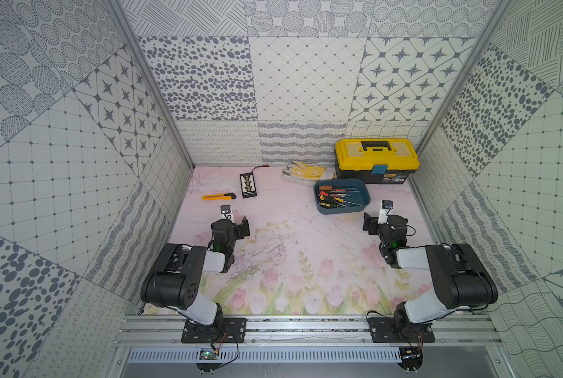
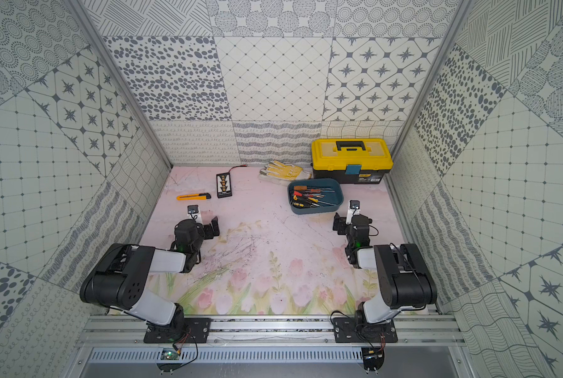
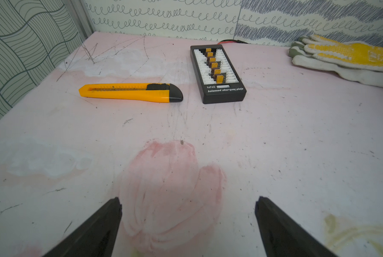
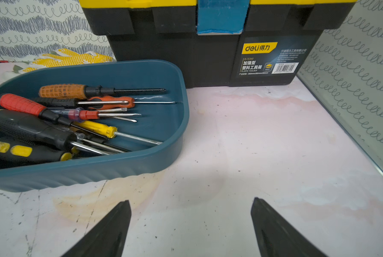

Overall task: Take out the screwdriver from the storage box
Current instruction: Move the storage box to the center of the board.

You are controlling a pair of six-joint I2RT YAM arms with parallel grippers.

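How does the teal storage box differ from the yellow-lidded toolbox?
The storage box is teal, low and lidless, with screwdrivers in view; the toolbox is black, taller, and shut under a yellow lid. The storage box sits in front; the toolbox stands just behind it. Both are rectangular.

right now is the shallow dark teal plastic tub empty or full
Partly full: the shallow dark teal plastic tub holds a loose pile of screwdrivers, all lying inside its walls.

From my right wrist the storage box (image 4: 119,169) runs off the picture's edge and hides most of the gloves (image 4: 70,59); the lid of the toolbox (image 4: 208,55) is cropped. In a top view the screwdrivers (image 1: 336,196) blur together.
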